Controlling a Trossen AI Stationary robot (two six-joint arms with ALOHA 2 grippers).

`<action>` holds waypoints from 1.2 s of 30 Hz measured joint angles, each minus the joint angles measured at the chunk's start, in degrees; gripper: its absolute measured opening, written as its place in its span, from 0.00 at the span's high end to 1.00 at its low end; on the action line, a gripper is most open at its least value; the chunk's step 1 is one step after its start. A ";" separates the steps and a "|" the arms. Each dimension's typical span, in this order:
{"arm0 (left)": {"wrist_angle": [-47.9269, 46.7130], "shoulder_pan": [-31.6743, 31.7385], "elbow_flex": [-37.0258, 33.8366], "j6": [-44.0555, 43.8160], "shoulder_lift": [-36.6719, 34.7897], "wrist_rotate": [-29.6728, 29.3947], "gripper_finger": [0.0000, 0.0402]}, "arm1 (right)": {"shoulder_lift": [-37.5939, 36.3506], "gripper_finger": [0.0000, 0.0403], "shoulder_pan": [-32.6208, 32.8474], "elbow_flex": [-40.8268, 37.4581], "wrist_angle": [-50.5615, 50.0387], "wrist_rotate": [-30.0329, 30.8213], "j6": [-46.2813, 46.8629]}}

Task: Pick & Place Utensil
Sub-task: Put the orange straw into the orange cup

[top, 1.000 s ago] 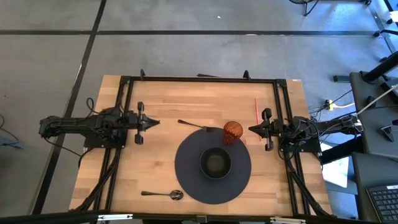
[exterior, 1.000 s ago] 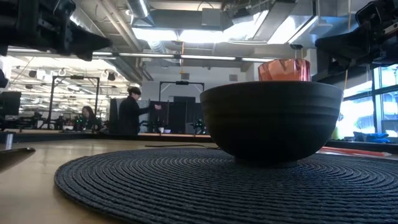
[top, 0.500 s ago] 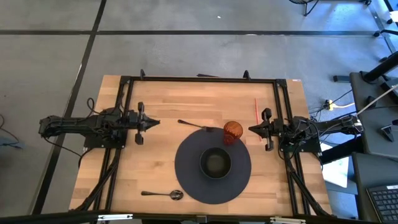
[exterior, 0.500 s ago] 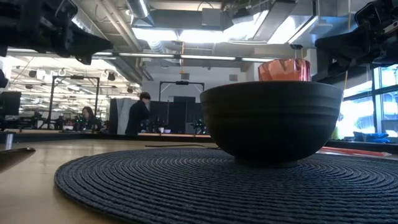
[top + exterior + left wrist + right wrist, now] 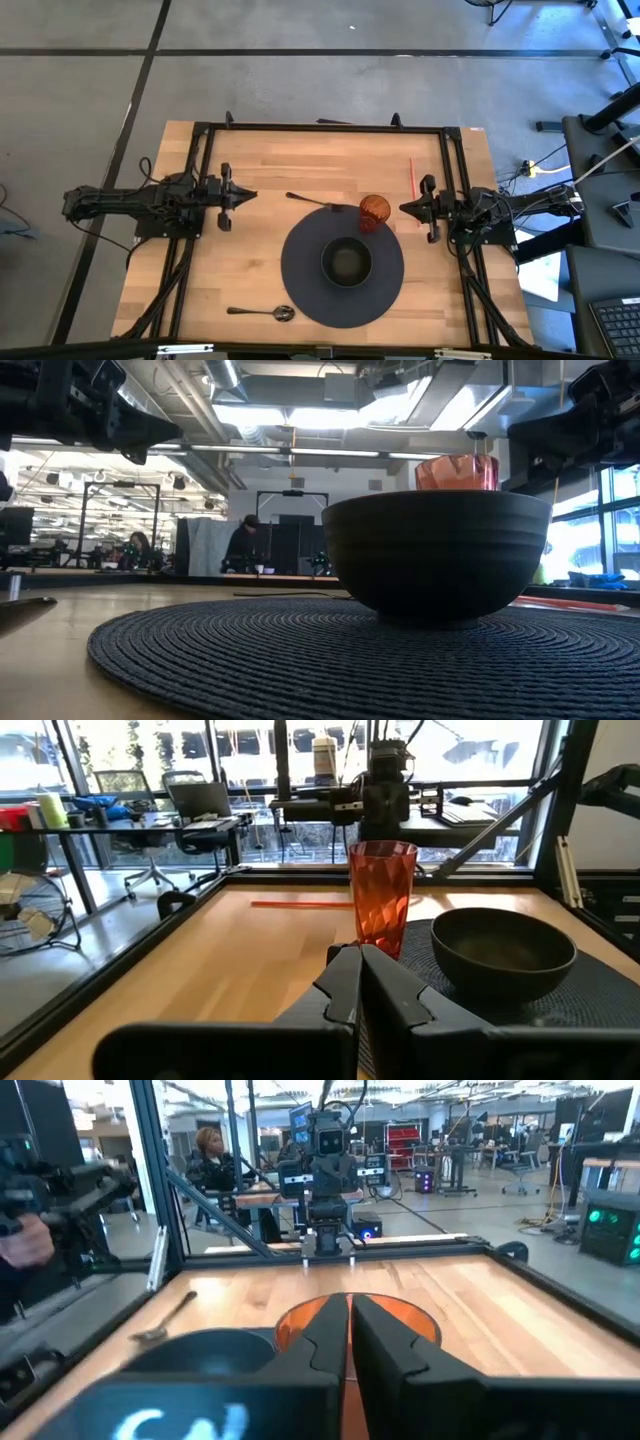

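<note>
Left tool: yours is parked at the left side of the surface, fingers pressed together, holding nothing.
Right tool: waiting at the right side just beside the orange cup, fingers nearly together, nothing in them.
Spoon: lying on the wood at the near edge, left of the mat, untouched.
Fork: lying beyond the mat, between both tools.
Bowl: centred on the mat.
Progress: you've nothing picked yet; the whole pick and place looks to be ahead.
</note>
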 joint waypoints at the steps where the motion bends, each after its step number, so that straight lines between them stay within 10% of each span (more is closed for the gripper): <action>1: -0.02 0.00 0.02 0.00 0.00 0.00 0.99 | 0.00 0.95 0.00 0.00 0.41 0.00 1.01; 36: -0.37 0.00 0.02 2.01 0.01 -0.20 0.99 | -0.03 0.95 -0.02 0.03 6.92 4.80 -3.66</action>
